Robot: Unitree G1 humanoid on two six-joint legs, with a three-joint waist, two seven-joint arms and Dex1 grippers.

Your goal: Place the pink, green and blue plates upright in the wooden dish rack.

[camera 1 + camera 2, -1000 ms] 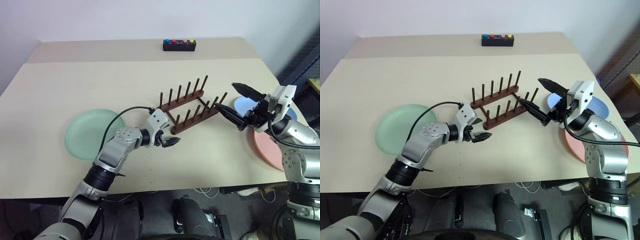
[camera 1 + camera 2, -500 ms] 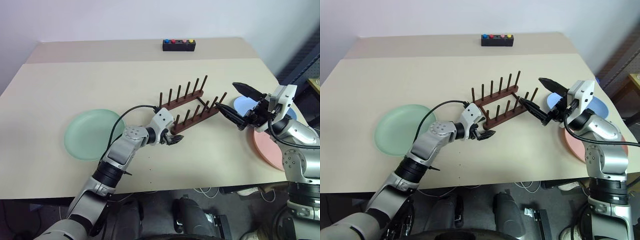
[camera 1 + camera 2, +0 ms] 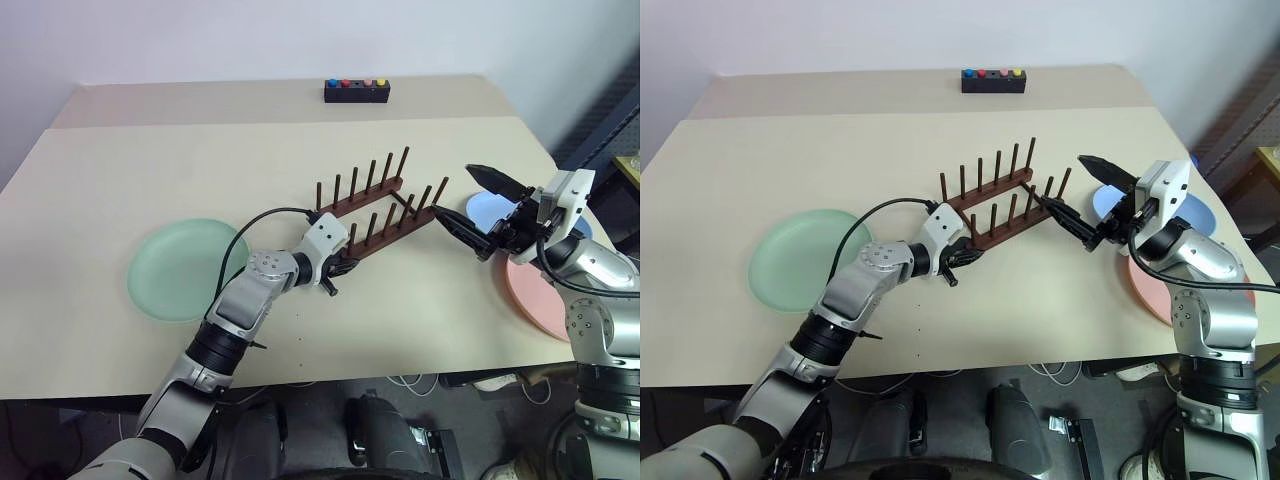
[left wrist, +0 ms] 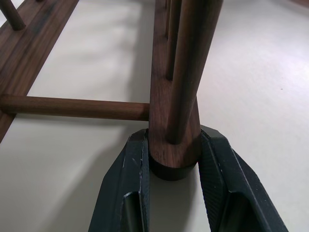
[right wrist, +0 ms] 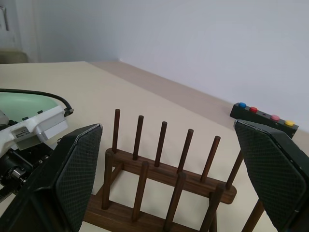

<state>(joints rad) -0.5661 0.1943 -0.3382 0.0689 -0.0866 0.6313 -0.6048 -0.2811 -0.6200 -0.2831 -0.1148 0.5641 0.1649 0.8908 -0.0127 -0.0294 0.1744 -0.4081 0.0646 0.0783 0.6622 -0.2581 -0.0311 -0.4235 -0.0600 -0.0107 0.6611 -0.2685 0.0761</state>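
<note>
Slippage is looming: the left pincer (image 4: 174,193) is clamping the end of the near rail of the wooden dish rack (image 3: 372,212), which is sitting mid-table, so a tug could be skewing or tipping it. The right pincer (image 3: 468,205), spread wide and empty, is hovering near the rack's far end, risking a knock against the pegs. Green plate (image 3: 180,270), blue plate (image 3: 487,209) and pink plate (image 3: 535,295) are lying flat.

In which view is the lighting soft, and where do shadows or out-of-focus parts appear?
Left eye view: even, soft light, only a faint shadow beside the dark brown wooden dish rack. Left wrist view: the rack's near peg looks blurred, and a soft shadow lies on the beige table beside the black fingers.
</note>
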